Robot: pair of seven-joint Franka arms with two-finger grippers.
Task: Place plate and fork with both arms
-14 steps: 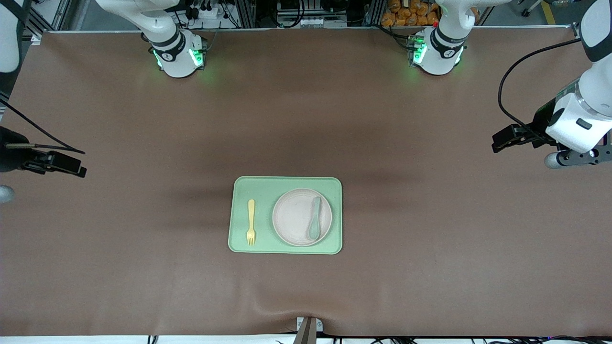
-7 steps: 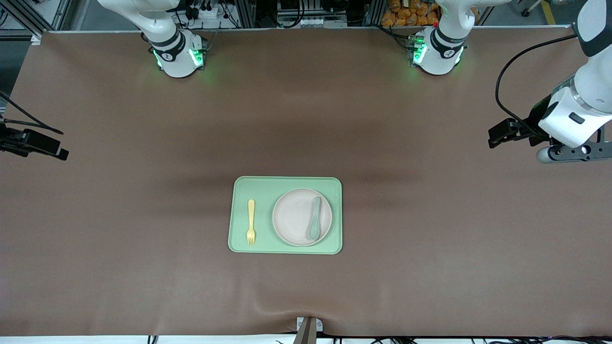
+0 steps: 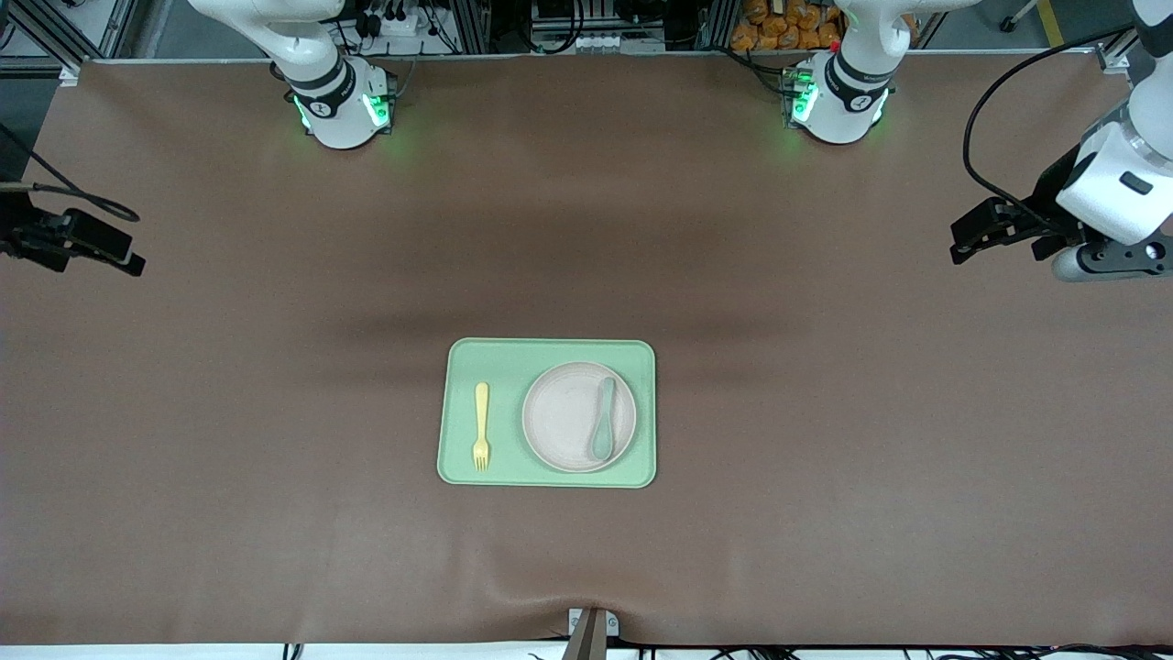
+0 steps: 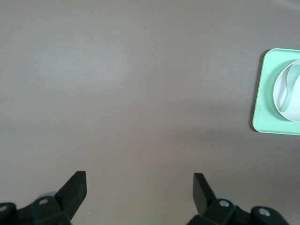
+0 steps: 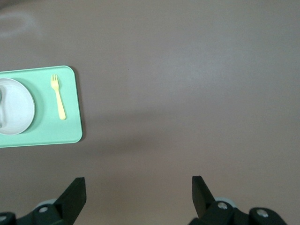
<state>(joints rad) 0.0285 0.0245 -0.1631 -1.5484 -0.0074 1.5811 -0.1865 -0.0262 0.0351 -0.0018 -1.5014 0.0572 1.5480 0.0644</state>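
The off-white plate [image 3: 564, 417] sits on a pale green tray [image 3: 550, 353] in the middle of the table, with a teal spoon [image 3: 603, 420] lying in it. The yellow fork [image 3: 481, 426] lies on the tray beside the plate, toward the right arm's end. My left gripper [image 3: 964, 244] hangs open and empty over bare table at the left arm's end, well away from the tray. My right gripper [image 3: 126, 261] hangs open and empty over the right arm's end. The left wrist view shows my left gripper [image 4: 139, 187], the tray [image 4: 262, 108] and the plate [image 4: 294, 105]. The right wrist view shows my right gripper [image 5: 138, 190], the fork [image 5: 58, 96] and the plate [image 5: 16, 112].
The brown table mat [image 3: 275, 412] is bare all around the tray. The two arm bases [image 3: 344, 105] [image 3: 838, 101] stand along the table's edge farthest from the front camera. A small bracket [image 3: 591, 628] sits at the nearest edge.
Both grippers have drawn back toward the base side of the table, staying over its two ends. The plate, spoon, fork and tray have not moved.
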